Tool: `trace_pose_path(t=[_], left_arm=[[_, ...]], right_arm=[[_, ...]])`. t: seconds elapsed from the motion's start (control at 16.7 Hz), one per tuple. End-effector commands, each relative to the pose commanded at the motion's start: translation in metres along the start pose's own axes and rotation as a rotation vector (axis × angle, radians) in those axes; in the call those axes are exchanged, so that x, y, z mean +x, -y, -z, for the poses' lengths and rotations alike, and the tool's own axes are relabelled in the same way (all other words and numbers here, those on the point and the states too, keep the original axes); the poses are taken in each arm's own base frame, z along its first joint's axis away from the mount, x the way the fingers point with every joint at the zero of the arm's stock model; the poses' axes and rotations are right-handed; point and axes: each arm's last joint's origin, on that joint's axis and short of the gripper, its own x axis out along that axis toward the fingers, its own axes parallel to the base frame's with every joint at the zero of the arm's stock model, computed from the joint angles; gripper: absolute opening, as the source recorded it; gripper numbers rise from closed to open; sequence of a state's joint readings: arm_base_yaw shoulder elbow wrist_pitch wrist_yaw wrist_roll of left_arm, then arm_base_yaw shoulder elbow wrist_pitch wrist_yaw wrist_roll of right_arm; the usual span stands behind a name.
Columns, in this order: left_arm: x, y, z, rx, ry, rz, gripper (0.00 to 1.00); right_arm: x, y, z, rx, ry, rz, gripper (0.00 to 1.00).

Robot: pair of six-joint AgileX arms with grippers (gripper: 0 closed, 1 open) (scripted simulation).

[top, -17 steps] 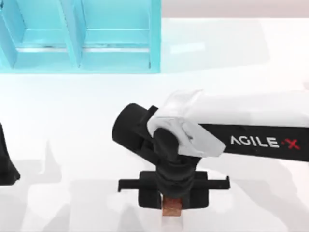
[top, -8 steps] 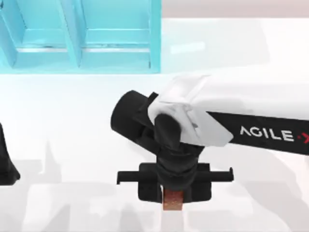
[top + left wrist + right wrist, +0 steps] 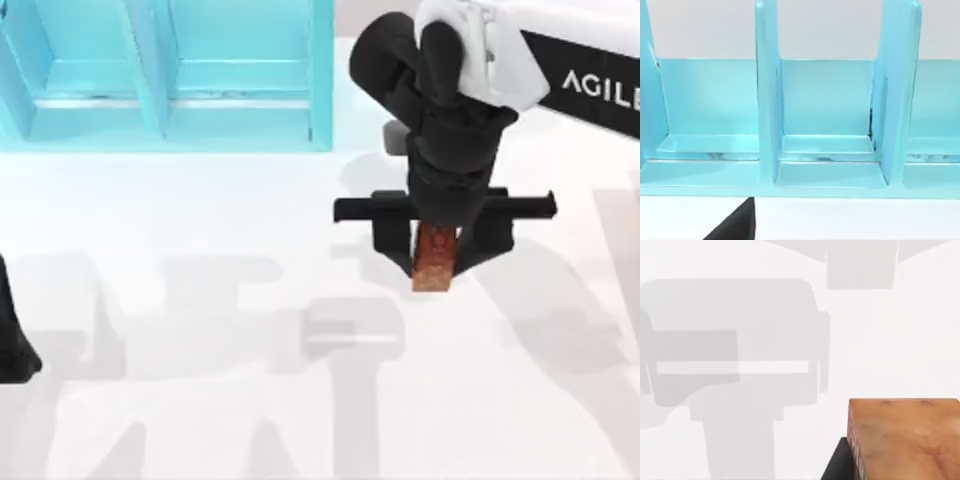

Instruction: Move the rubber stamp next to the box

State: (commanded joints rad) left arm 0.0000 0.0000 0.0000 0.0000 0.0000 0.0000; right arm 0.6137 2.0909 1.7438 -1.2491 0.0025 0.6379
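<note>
Since the earlier top view, we have carried our right gripper [image 3: 436,252] from the near middle of the table up and toward the right, so that it now hangs over the far half of the table, just right of the box's right wall. Its two black fingers [image 3: 391,240] are closed on the rubber stamp [image 3: 435,259], which sits clamped between them with its lower end projecting past the fingertips toward the near edge. In the right wrist view the stamp's [image 3: 905,437] mottled orange face lies against one dark finger [image 3: 840,462], above the white surface where soft grey shadows of the arm fall. The stamp appears raised clear of the table, judging by its shadow lying apart from it. Our left arm [image 3: 15,335] stays parked at the left edge of the table. The table [image 3: 200,220] is plain white. The box [image 3: 160,75] is a light blue, open-topped container divided by upright partitions, standing at the far left; the left wrist view looks straight into its compartments [image 3: 827,110], with a light grey wall behind.
</note>
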Motion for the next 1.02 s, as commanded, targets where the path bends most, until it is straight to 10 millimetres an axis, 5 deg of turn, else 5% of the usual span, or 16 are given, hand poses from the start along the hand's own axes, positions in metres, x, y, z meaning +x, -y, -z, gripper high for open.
trace_pose_path(t=[0.24, 0.48, 0.6, 1.02], left_arm=[[0.000, 0.000, 0.000, 0.000, 0.000, 0.000, 1.00], [0.000, 0.000, 0.000, 0.000, 0.000, 0.000, 1.00], [0.000, 0.000, 0.000, 0.000, 0.000, 0.000, 1.00], [0.000, 0.000, 0.000, 0.000, 0.000, 0.000, 1.00]], right_arm=[[-0.024, 0.103, -0.072, -0.004, -0.018, 0.004, 0.00], [-0.052, 0.185, -0.098, -0.006, 0.007, -0.011, 0.00], [-0.060, 0.201, -0.101, -0.007, 0.020, -0.016, 0.00], [-0.067, 0.204, -0.104, -0.012, 0.080, -0.036, 0.00]])
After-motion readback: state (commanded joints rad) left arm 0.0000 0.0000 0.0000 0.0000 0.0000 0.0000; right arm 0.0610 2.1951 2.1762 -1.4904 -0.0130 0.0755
